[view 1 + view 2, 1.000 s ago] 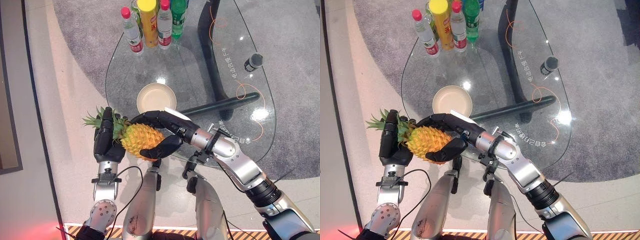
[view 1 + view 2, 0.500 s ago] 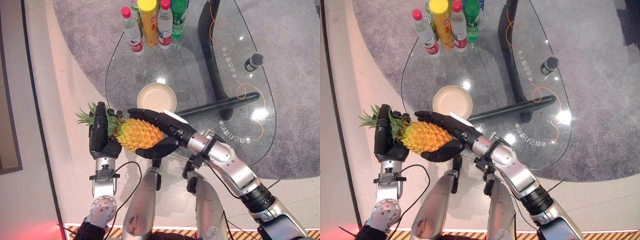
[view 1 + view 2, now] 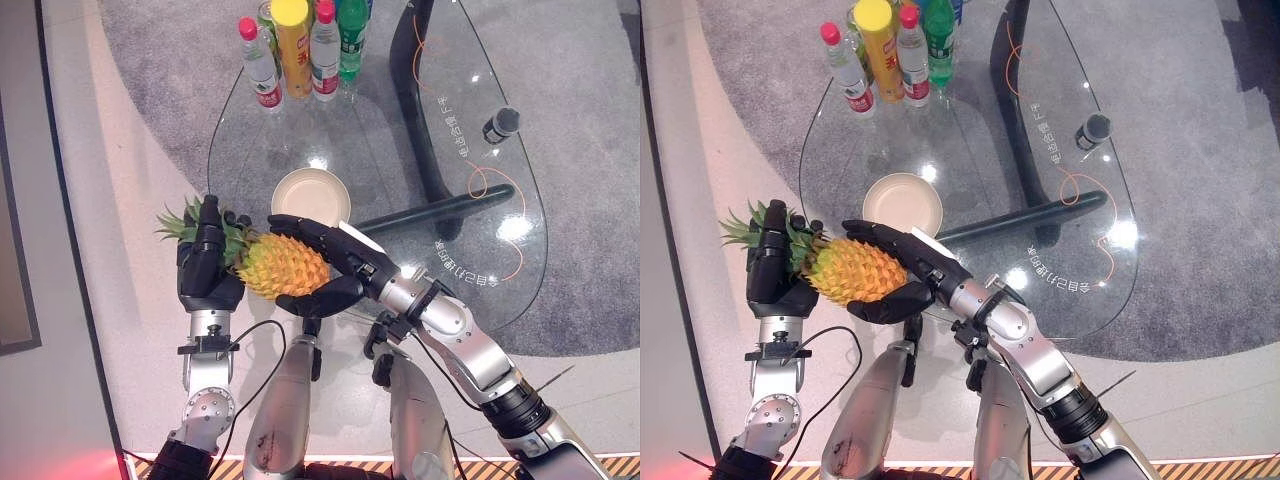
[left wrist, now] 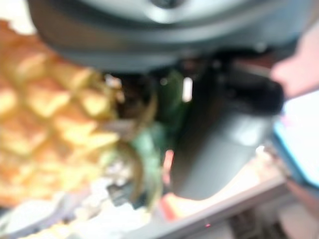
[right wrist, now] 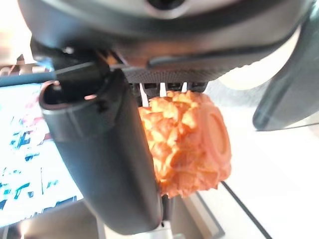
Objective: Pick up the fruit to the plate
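A yellow pineapple with a green crown hangs in the air in front of the near edge of the glass table, held between both hands. My left hand is curled round the leafy crown, and leaves stick out past its fingers. My right hand wraps the fruit's body, fingers over the top and thumb underneath. The right wrist view shows the pineapple's base beside the thumb. A cream plate lies on the glass just beyond the fruit, with nothing on it.
Several bottles stand in a cluster at the table's far end. A small dark cylinder sits at the right of the glass. The table's black leg shows through the top. Grey carpet lies under the table.
Both hands and the pineapple drifted a little left, then edged back and slightly towards the plate. The right hand's fingers spread wider over the fruit. The view itself has shifted slightly.
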Motion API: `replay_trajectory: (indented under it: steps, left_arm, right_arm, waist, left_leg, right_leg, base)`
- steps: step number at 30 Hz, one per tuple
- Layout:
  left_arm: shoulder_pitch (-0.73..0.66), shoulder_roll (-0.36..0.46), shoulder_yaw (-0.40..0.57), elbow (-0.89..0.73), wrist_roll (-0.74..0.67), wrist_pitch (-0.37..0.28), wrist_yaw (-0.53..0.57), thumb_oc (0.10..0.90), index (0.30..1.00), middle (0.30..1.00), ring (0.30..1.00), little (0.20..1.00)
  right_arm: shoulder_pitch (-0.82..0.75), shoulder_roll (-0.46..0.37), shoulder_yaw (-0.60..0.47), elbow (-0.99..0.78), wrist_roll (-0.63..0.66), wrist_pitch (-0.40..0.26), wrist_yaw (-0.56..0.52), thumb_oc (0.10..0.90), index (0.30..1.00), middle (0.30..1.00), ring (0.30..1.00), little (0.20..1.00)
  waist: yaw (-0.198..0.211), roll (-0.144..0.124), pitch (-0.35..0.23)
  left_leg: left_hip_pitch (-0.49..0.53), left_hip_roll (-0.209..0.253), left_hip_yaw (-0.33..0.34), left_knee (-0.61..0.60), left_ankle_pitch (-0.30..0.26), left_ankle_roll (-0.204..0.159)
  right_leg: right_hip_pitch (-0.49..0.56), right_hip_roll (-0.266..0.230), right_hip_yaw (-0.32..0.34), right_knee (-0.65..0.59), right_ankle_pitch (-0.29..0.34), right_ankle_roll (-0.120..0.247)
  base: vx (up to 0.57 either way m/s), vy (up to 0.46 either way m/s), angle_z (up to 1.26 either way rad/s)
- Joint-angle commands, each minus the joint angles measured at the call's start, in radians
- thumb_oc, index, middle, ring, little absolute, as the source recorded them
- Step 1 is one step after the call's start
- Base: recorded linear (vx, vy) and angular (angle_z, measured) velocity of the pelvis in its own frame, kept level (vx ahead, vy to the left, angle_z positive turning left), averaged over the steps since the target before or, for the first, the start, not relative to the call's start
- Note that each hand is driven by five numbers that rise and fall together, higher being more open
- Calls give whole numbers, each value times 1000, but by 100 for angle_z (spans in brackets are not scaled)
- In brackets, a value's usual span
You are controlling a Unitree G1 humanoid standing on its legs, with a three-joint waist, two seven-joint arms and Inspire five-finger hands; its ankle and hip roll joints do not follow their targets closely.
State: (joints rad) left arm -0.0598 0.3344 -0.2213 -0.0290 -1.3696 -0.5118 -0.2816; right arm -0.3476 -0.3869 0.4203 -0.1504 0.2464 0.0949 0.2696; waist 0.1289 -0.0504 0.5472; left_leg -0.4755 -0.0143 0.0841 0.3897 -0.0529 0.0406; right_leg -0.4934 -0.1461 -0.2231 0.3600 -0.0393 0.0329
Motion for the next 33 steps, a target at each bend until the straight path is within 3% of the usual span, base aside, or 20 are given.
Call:
replay_trajectory:
  steps: [1, 7, 16, 26, 33]
  left_arm:
    - [-109, -29, 85, -228, 202, -118, 18, 100, 300, 300, 300, 200]
    - [-119, -1, 118, -179, 545, -171, 209, 100, 300, 300, 300, 200]
    - [-153, 52, 148, -95, 718, -199, 332, 100, 300, 300, 300, 200]
    - [-280, 105, 128, 28, 883, -250, 524, 100, 300, 300, 300, 200]
    - [-422, 127, 102, 127, 976, -281, 643, 100, 300, 300, 300, 200]
  right_arm:
    - [34, -35, -69, -100, -28, -54, -46, 800, 900, 900, 900, 900]
    - [83, -70, -141, -102, -49, -79, -84, 800, 900, 900, 900, 900]
    - [127, -104, -206, -81, -25, -99, -86, 800, 900, 900, 900, 900]
    - [102, -113, -152, -16, 16, -36, -64, 800, 900, 900, 900, 900]
    - [17, -113, -67, 27, 69, 54, -13, 800, 900, 900, 900, 900]
  waist:
    - [-13, 7, -27]
    - [-34, 6, -27]
    - [-65, 0, -27]
    - [-98, 7, -27]
    - [-123, 6, -27]
  left_leg:
    - [-14, -69, -4, 26, -39, 58]
    - [-23, -63, 9, 38, -45, 59]
    - [-27, -43, 35, 59, -56, 58]
    - [-77, -31, 51, 90, -62, 48]
    - [-150, -27, 67, 110, -62, 41]
  right_leg:
    - [4, 19, -26, 79, 39, 46]
    - [-10, 21, -11, 90, 40, 52]
    - [-18, 22, 5, 102, 34, 57]
    - [-76, 22, 26, 126, 26, 53]
    - [-153, 31, 46, 135, 31, 50]
  base:
    - [-2, 28, -15]
    - [-1, 20, -7]
    - [10, 12, -7]
    - [5, 24, -3]
    - [-30, 48, -8]
